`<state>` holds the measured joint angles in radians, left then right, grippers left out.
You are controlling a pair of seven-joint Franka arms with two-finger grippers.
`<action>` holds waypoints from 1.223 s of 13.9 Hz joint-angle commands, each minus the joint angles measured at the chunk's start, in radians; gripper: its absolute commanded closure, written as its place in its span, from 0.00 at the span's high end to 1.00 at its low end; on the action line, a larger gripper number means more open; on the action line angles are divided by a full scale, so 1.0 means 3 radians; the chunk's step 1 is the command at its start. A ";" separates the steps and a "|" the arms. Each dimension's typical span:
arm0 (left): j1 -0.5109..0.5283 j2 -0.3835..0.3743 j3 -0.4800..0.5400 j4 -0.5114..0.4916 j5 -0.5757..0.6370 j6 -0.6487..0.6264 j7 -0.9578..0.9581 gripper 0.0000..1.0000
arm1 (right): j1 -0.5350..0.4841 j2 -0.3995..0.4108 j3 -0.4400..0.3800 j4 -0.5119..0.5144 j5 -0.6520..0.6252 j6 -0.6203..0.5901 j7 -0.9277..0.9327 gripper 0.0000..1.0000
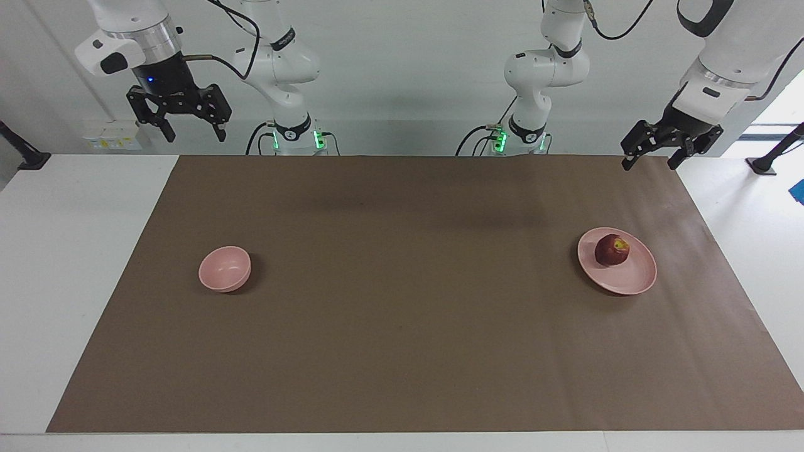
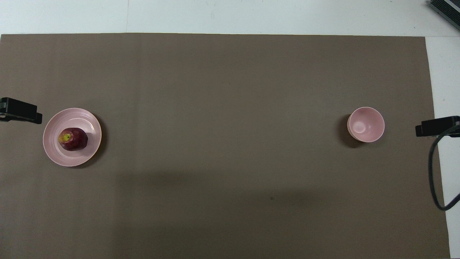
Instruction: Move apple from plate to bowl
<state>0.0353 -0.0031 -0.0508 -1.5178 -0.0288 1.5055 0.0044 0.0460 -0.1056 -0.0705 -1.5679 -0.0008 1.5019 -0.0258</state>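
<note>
The dark red apple (image 1: 611, 250) (image 2: 73, 139) with a yellowish patch lies on the wide pale pink plate (image 1: 634, 279) (image 2: 59, 156) toward the left arm's end of the table. A small pale pink bowl (image 1: 225, 269) (image 2: 366, 124) stands empty toward the right arm's end. My left gripper (image 1: 649, 164) hangs open in the air above the mat at the left arm's end, well clear of the plate. High above the middle of the mat's edge at the right arm's end, my right gripper (image 1: 195, 135) is open and holds nothing. Only a black tip of each gripper shows in the overhead view.
A brown mat (image 1: 402, 326) covers most of the white table. A black cable (image 2: 435, 172) loops by the mat's edge at the right arm's end. Both arm bases (image 1: 295, 135) stand at the table's robot side.
</note>
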 commanded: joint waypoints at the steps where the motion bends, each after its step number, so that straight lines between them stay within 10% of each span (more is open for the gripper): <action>1: 0.0020 -0.0061 0.0000 -0.0039 -0.0032 -0.0033 0.0006 1.00 | -0.0036 -0.0067 0.0020 -0.0081 0.0033 0.0061 -0.0073 1.00; 17: 0.0030 -0.0051 0.0000 -0.0028 -0.0017 0.0034 0.0006 1.00 | -0.0036 -0.0067 0.0020 -0.0081 0.0033 0.0061 -0.0073 1.00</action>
<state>0.0354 -0.0034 -0.0505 -1.5177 -0.0287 1.5076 0.0044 0.0460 -0.1056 -0.0705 -1.5679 -0.0008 1.5019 -0.0258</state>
